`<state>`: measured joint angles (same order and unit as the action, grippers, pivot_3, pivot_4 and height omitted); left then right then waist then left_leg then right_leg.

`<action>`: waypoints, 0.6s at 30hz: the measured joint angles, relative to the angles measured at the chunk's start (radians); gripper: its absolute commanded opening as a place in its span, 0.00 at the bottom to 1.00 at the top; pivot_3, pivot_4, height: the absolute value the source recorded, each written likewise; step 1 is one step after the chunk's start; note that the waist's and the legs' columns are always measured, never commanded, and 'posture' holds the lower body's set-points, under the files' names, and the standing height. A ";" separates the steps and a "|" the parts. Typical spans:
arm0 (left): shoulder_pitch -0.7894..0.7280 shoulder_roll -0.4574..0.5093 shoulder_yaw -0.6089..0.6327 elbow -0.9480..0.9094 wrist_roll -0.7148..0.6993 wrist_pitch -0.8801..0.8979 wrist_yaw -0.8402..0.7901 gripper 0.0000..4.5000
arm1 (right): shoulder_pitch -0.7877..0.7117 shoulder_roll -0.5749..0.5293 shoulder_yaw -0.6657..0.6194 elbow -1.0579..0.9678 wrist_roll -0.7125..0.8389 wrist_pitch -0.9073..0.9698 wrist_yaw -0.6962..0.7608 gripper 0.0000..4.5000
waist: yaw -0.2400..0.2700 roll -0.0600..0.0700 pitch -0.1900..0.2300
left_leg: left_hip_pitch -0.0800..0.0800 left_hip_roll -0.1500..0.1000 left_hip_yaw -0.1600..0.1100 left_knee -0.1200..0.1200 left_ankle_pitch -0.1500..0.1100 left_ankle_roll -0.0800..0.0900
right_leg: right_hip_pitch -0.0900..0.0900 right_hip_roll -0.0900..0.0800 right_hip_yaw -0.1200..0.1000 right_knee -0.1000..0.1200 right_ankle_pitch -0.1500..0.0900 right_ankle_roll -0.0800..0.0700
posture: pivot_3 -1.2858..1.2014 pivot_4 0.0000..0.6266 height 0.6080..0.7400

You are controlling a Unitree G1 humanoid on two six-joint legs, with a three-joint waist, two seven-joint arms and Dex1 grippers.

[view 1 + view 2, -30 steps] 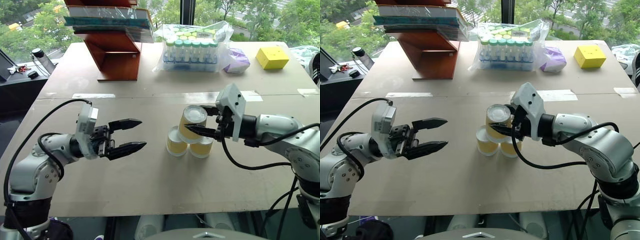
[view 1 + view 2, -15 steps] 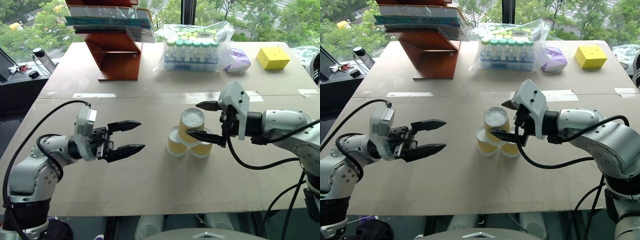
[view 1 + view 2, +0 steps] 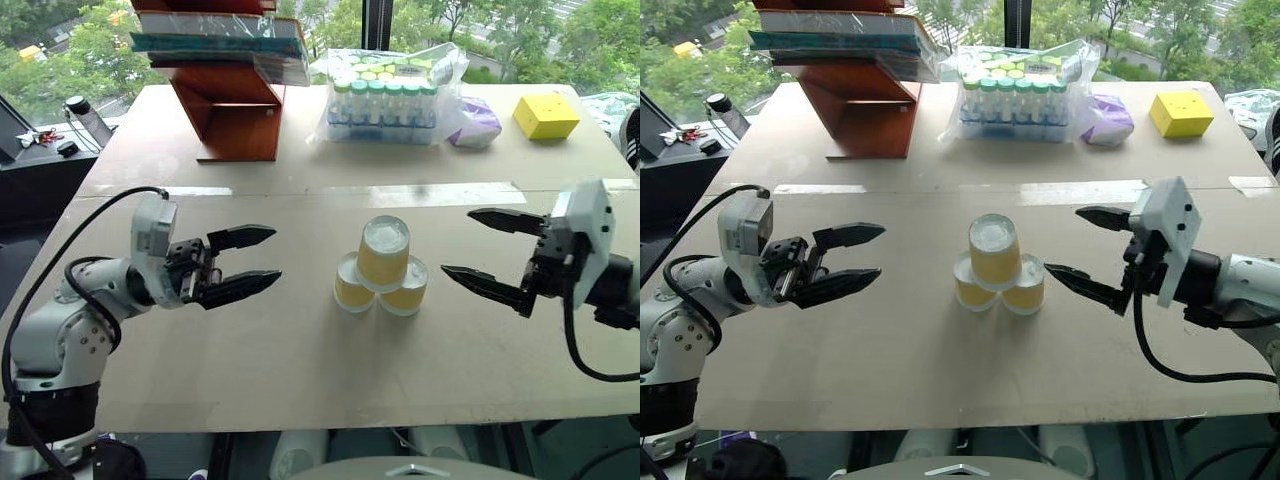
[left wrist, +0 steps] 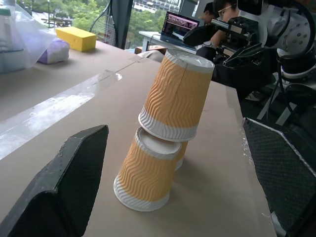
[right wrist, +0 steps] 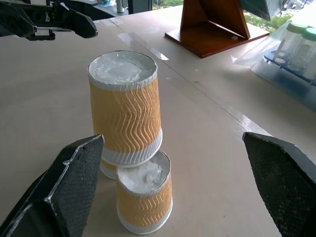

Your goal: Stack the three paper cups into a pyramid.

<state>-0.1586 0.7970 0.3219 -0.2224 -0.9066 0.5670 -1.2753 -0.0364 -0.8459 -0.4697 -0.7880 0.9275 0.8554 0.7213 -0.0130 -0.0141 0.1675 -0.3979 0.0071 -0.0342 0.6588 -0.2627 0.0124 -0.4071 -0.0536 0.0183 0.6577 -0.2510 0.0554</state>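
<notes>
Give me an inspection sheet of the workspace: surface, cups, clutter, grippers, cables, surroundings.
Surface: tan table, tape strip across the middle.
Job's things: three cups, all upside down; top cup rests on the left cup and right cup; pyramid stands.
Clutter: bagged tubes, purple item, yellow box, wooden stand with books, all at the far edge.
Grippers: left gripper open, left of the cups; right gripper open, right of them; neither touches a cup.
Cables: black cable on the left arm, another under the right arm.
Surroundings: windows with trees; person at a laptop.
</notes>
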 measured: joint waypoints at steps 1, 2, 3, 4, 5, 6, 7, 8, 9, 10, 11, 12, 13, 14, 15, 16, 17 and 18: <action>-0.001 0.000 0.003 0.002 -0.001 0.002 -0.004 1.00 | 0.033 0.000 -0.019 0.001 0.000 -0.008 0.015 0.99 | -0.002 0.000 0.000 | 0.000 0.000 0.000 0.000 0.000 0.000 | 0.000 0.000 0.000 0.000 0.000 0.000 | 0.52 0.24 1.00; -0.004 0.000 0.004 0.003 -0.003 0.004 -0.009 1.00 | 0.077 0.002 -0.047 0.000 0.001 -0.030 0.036 0.99 | -0.001 0.000 0.000 | 0.001 0.000 0.000 0.000 0.000 0.000 | 0.000 0.000 0.000 0.000 0.000 0.000 | 0.52 0.24 1.00; -0.002 0.001 0.009 0.007 -0.003 0.004 -0.012 1.00 | 0.112 0.004 -0.069 0.001 0.001 -0.044 0.052 0.99 | -0.001 0.000 0.000 | 0.001 0.000 0.000 0.000 0.000 0.000 | 0.000 0.001 0.000 0.001 0.000 0.000 | 0.52 0.24 1.00; 0.000 0.002 0.016 0.017 -0.001 0.002 -0.019 1.00 | 0.151 0.009 -0.096 0.001 0.000 -0.061 0.069 0.99 | 0.000 0.000 0.000 | 0.001 0.000 0.000 0.000 0.000 0.000 | 0.000 0.001 0.000 0.001 0.000 0.000 | 0.52 0.24 1.00; 0.008 0.004 0.023 0.029 0.000 -0.003 -0.030 1.00 | 0.192 0.017 -0.126 0.002 0.000 -0.082 0.089 0.99 | -0.001 0.000 0.000 | 0.001 0.000 0.000 0.000 0.000 0.000 | 0.000 0.001 0.001 0.001 0.000 0.000 | 0.52 0.24 1.00; 0.014 0.006 0.025 0.040 0.003 -0.009 -0.035 1.00 | 0.223 0.026 -0.149 0.003 -0.001 -0.098 0.103 0.99 | 0.000 0.000 0.000 | 0.001 0.000 0.000 0.000 0.000 0.000 | 0.000 0.001 0.000 0.001 0.000 0.000 | 0.52 0.24 1.00; 0.025 0.008 0.028 0.054 0.011 -0.014 -0.040 1.00 | 0.265 0.038 -0.177 0.003 -0.001 -0.113 0.120 0.99 | 0.000 0.000 0.000 | 0.001 0.000 0.000 0.000 0.000 0.000 | 0.000 0.001 0.000 0.001 0.000 0.000 | 0.52 0.24 1.00; 0.041 0.014 0.033 0.071 0.021 -0.018 -0.042 1.00 | 0.305 0.045 -0.201 0.004 -0.004 -0.123 0.134 0.99 | 0.001 0.000 0.000 | 0.001 0.000 0.000 0.000 0.000 0.000 | 0.000 0.001 0.000 0.001 0.000 0.000 | 0.52 0.24 1.00; 0.056 0.017 0.035 0.092 0.041 -0.030 -0.038 1.00 | 0.364 0.058 -0.230 0.005 -0.013 -0.139 0.155 0.99 | 0.002 0.000 0.000 | 0.001 0.000 0.000 0.000 0.000 0.000 | 0.000 0.001 0.000 0.001 0.000 0.000 | 0.52 0.24 1.00; 0.077 0.016 0.040 0.129 0.083 -0.053 -0.014 1.00 | 0.438 0.079 -0.268 0.014 -0.032 -0.168 0.190 0.99 | 0.002 -0.001 -0.001 | 0.001 0.000 0.000 0.000 0.000 0.000 | 0.000 0.001 0.001 0.001 0.000 0.000 | 0.52 0.24 1.00; 0.083 0.016 0.041 0.137 0.095 -0.057 -0.004 1.00 | 0.462 0.086 -0.279 0.017 -0.042 -0.178 0.199 0.99 | 0.002 -0.001 -0.001 | 0.001 0.001 0.000 0.000 0.000 0.000 | 0.000 0.001 0.001 0.001 0.000 0.000 | 0.52 0.24 1.00; 0.087 0.016 0.040 0.143 0.108 -0.061 0.006 1.00 | 0.489 0.095 -0.292 0.021 -0.053 -0.193 0.212 0.99 | 0.002 -0.002 -0.001 | 0.001 0.000 0.000 0.000 0.000 0.000 | 0.000 0.001 0.001 0.001 0.000 0.000 | 0.52 0.24 1.00; 0.108 0.016 0.042 0.159 0.136 -0.074 0.024 1.00 | 0.571 0.125 -0.317 0.040 -0.098 -0.244 0.247 0.99 | 0.005 -0.002 -0.002 | 0.001 0.000 0.000 0.000 0.000 0.000 | 0.001 0.001 0.000 0.001 0.000 0.000 | 0.52 0.24 1.00; 0.140 0.015 0.046 0.179 0.161 -0.082 0.039 1.00 | 0.635 0.150 -0.324 0.076 -0.143 -0.279 0.274 0.99 | 0.005 -0.003 -0.002 | 0.002 0.001 0.000 0.000 0.000 0.000 | 0.001 0.001 0.000 0.000 0.000 0.000 | 0.52 0.24 1.00; 0.166 0.012 0.046 0.203 0.190 -0.100 0.054 1.00 | 0.679 0.171 -0.324 0.124 -0.191 -0.323 0.299 0.99 | 0.004 -0.003 -0.002 | 0.002 0.001 0.001 0.000 0.000 0.000 | 0.001 0.001 0.001 0.000 0.000 0.000 | 0.52 0.24 1.00; 0.185 0.006 0.046 0.214 0.213 -0.122 0.060 1.00 | 0.700 0.189 -0.324 0.155 -0.222 -0.363 0.315 0.99 | 0.002 -0.004 -0.003 | 0.002 0.002 0.001 0.000 0.000 0.000 | 0.001 0.000 0.002 0.000 0.000 0.000 | 0.52 0.24 1.00; 0.189 0.004 0.046 0.215 0.218 -0.126 0.061 1.00 | 0.703 0.193 -0.324 0.163 -0.227 -0.372 0.319 0.99 | 0.001 -0.004 -0.003 | 0.003 0.002 0.002 0.000 0.000 0.000 | 0.001 0.000 0.002 0.000 0.000 0.000 | 0.52 0.24 1.00; 0.203 -0.001 0.044 0.218 0.231 -0.145 0.062 1.00 | 0.716 0.202 -0.324 0.185 -0.249 -0.403 0.330 0.99 | -0.001 -0.004 -0.003 | 0.003 0.003 0.002 0.000 0.000 0.000 | 0.001 0.000 0.003 0.000 -0.001 -0.002 | 0.52 0.24 1.00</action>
<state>0.0445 0.7957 0.3662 -0.0047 -0.6754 0.4224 -1.2132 0.6791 -0.6434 -0.7933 -0.6032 0.6783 0.4526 1.0513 -0.0139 -0.0181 0.1647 -0.3948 0.0099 -0.0318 0.6592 -0.2628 0.0124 -0.4057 -0.0532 0.0211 0.6574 -0.2524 0.0534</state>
